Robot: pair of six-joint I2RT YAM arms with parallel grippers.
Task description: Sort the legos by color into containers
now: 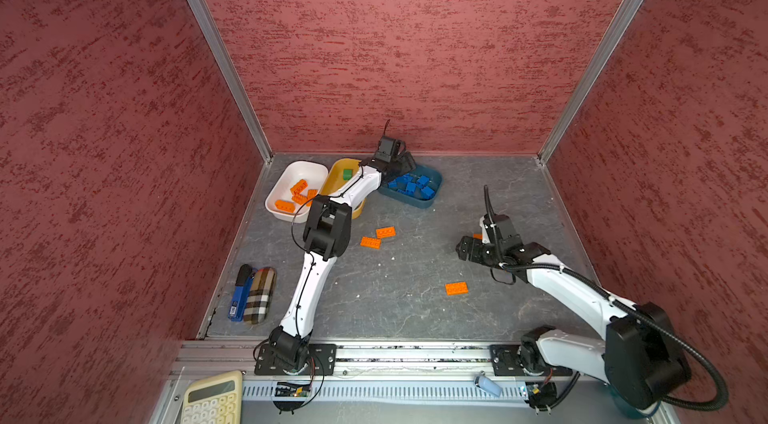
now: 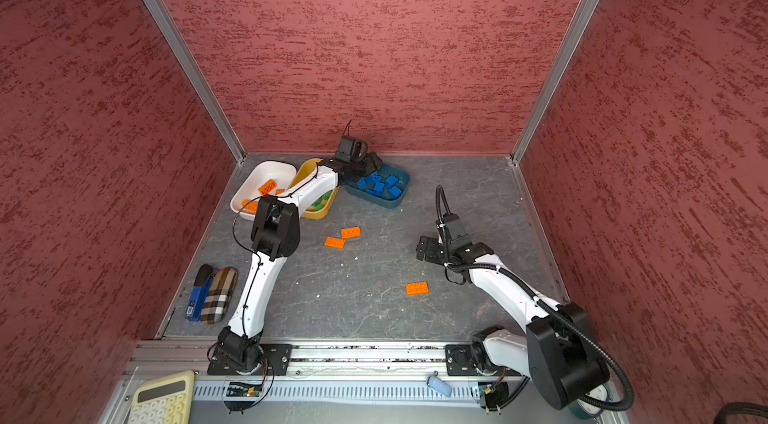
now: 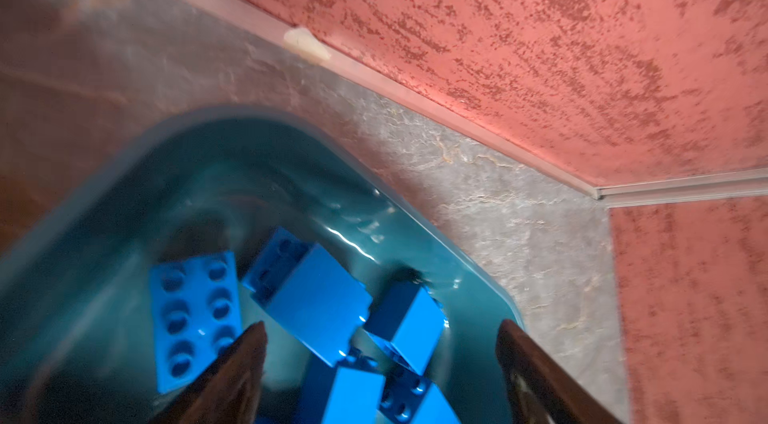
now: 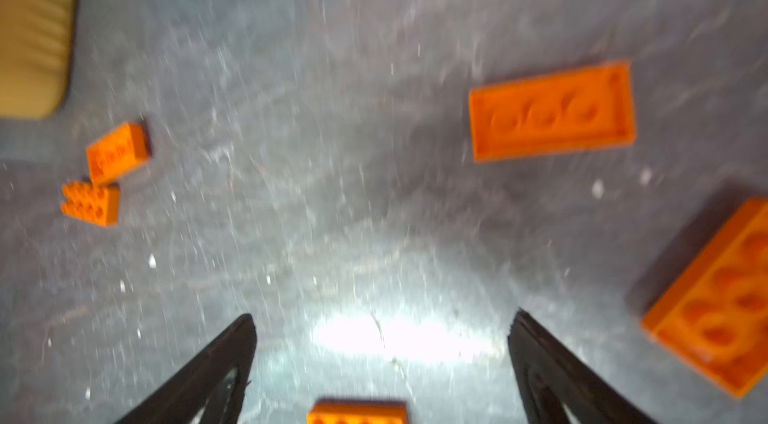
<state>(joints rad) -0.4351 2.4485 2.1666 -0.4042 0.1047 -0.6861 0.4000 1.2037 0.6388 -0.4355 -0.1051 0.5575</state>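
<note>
- Red textured walls (image 1: 374, 48) on 3 sides, grey slab floor (image 1: 415, 310). Clock = top view, 12 at far wall.
- Tubs in a row at 11–12 o'clock of the floor: white tub (image 1: 309, 172) w/ orange bricks (image 1: 298, 186), yellow tub (image 1: 336, 179) w/ a green brick (image 1: 348, 174), teal tub (image 1: 415, 202) w/ blue bricks (image 1: 411, 186).
- L gripper (image 3: 381, 325) hangs over the teal tub, jaws wide apart, nothing between them. Blue bricks lie loose below it.
- R gripper (image 1: 461, 249) sits low over the floor at mid-right, jaws spread, empty.
- Left to sort: orange only, all on the floor. Pair (image 1: 385, 231) lies at 9 o'clock of the R gripper, well apart from it. Lone brick (image 1: 456, 288) lies at 6 o'clock, near.
- R wrist view shows more orange close in. Near brick (image 4: 357, 411) is at the frame edge, in line w/ the gap between the fingers, just back of the tips. Its long axis looks to run finger to finger, but it's partly cut off, so not sure.
- Judgement: R arm is nearer by far to the lone brick; L arm is away at the tubs. Next grab is prob R's.
- If the axis is as read, the wrist needs approx a quarter turn so the jaws close across the short side.
- Drop spot is the white tub, 10 o'clock of the R gripper, w/ the L arm lying in that path. Arms could clash there.
</note>
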